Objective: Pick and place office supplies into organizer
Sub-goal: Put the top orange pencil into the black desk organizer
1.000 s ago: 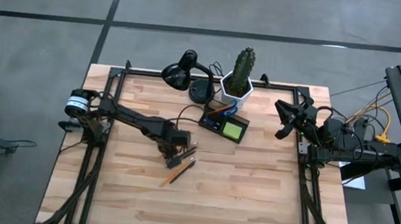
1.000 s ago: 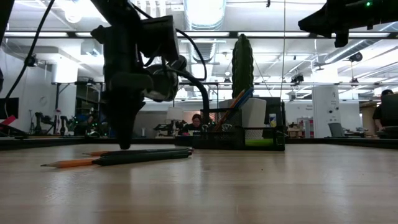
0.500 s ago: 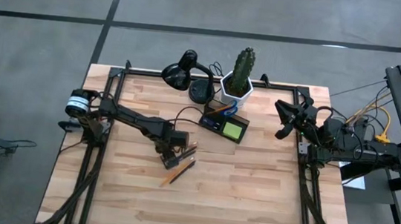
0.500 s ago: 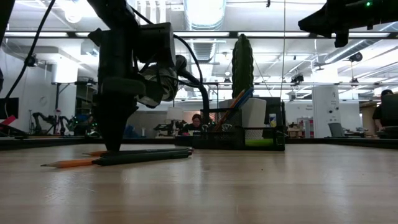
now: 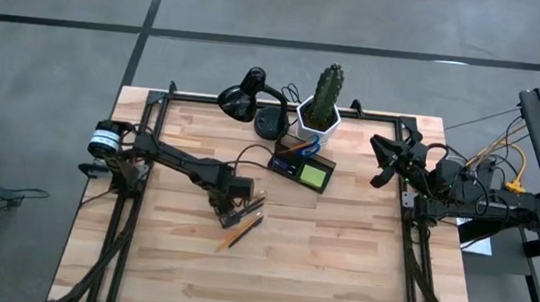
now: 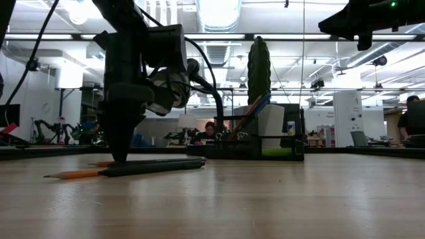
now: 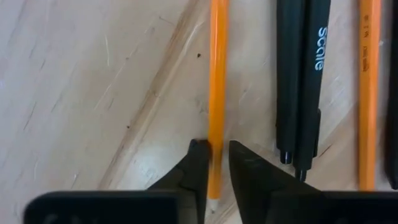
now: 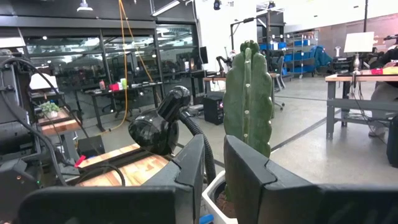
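Note:
My left gripper (image 7: 217, 158) points down at the table's middle left (image 5: 232, 205), closing around an orange pencil (image 7: 217, 81). Beside that pencil lie three black pens (image 7: 303, 81) and a second orange pencil (image 7: 369, 93), all flat on the wood (image 6: 153, 166). The dark organizer (image 5: 294, 164) stands farther back and holds a lime-green pad (image 5: 314, 177) and upright pens. My right gripper (image 5: 381, 163) waits raised at the table's right edge, its fingers (image 8: 186, 177) nearly together with nothing between them. My left gripper is closing on the orange pencil between its two fingers (image 7: 198, 171), close to one end (image 7: 216, 180). The fingers come from above, pointing down, and lie across the pencil. The pencil lies flat on the table.
A black desk lamp (image 5: 251, 97) and a cactus in a white pot (image 5: 325, 102) stand at the far edge behind the organizer. Black frame rails (image 5: 127, 216) run along the table's left and right sides. Bare wood (image 5: 338, 269) lies toward the near edge.
In the low view my left gripper has sunk a little onto the pencils and shifted slightly along them. The pencils and pens lie where they were.

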You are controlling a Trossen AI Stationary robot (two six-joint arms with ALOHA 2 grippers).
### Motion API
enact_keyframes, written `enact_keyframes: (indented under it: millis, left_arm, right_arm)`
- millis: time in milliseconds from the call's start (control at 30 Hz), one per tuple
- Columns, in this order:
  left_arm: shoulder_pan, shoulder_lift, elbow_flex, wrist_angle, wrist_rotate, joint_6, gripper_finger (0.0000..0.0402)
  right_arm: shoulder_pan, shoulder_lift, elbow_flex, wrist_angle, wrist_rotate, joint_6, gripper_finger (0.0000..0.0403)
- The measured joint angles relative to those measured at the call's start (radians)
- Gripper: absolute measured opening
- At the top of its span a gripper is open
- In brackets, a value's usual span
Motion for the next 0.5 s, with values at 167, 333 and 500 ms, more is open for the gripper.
enact_keyframes:
  millis: [167,333,500]
  left_arm:
    - [0.000,0.000,-0.004,0.000,0.001,0.000,0.0008]
    - [0.000,0.000,-0.005,0.000,0.001,0.000,0.0008]
    - [0.000,0.000,-0.005,-0.001,0.001,0.000,0.0004]
  right_arm:
    - [0.000,0.000,0.000,0.000,0.000,0.000,0.0053]
    - [0.000,0.000,0.000,0.000,0.000,0.000,0.0053]
    - [0.000,0.000,0.000,0.000,0.000,0.000,0.0053]
